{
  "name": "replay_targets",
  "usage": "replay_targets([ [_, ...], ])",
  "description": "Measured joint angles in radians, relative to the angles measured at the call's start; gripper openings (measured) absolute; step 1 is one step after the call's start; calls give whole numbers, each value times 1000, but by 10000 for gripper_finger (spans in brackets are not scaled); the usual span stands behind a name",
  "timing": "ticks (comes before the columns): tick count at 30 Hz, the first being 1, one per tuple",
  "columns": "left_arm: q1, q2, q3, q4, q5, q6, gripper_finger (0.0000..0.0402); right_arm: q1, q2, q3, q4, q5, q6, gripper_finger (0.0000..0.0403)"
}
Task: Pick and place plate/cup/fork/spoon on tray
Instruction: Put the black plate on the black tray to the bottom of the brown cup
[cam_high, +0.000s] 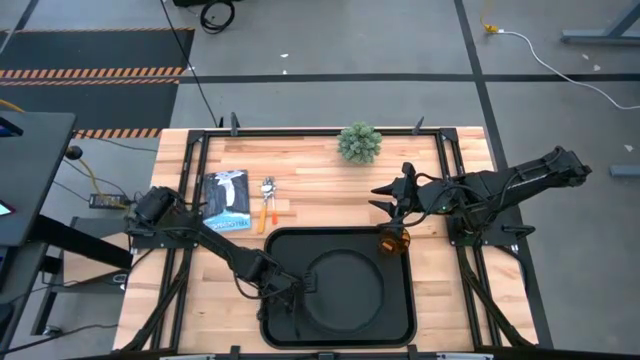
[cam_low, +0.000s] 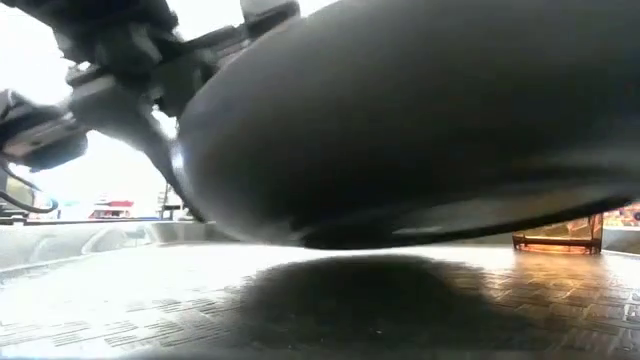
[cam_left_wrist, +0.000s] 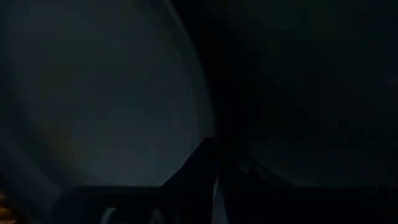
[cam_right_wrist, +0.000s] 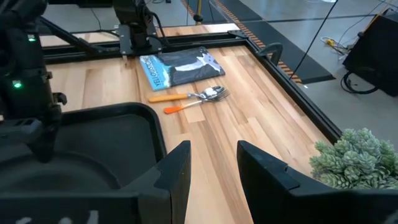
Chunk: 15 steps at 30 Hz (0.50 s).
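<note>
- The low view is filled across its upper middle and right by the dark curved underside of the plate (cam_low: 420, 120), tilted with its near edge lifted over the tray's (cam_low: 150, 300) ribbed floor; only a sliver of the cup (cam_low: 570, 235) shows at 3 o'clock.
- The left wrist view is nearly black: a faint round rim of the plate (cam_left_wrist: 112, 93) and a dark finger are all that can be made out.
- In the high view the left gripper (cam_high: 290, 290) sits at the plate's (cam_high: 345, 290) 9 o'clock edge; whether its fingers pinch the rim cannot be told.
- The plate is round, matte black with a raised rim, inside the black rectangular tray (cam_high: 400, 325), which has rounded corners and a low rim.
- The translucent amber cup (cam_high: 393, 240) stands in the tray's 1 o'clock corner.
- The fork (cam_right_wrist: 193, 104) and spoon (cam_right_wrist: 186, 95), both orange-handled with silver heads, lie side by side on the pale wood table (cam_right_wrist: 249, 112), beside a blue packet (cam_right_wrist: 180, 67).
- A green bushy plant (cam_high: 359, 143) sits at the table's 12 o'clock edge.
- The right gripper (cam_right_wrist: 211, 168) hovers above the cup, fingers spread and empty, its arm reaching in from 3 o'clock.
- The left arm stretches from 9 o'clock down toward the tray.
</note>
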Motion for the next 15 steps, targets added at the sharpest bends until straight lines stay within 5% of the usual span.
replay_targets([
  [7, 4, 61, 155, -193, 29, -49, 14, 0, 0, 0, 8, -13, 0, 137],
  [15, 5, 111, 214, -225, 28, -14, 14, 0, 0, 0, 12, -19, 0, 137],
])
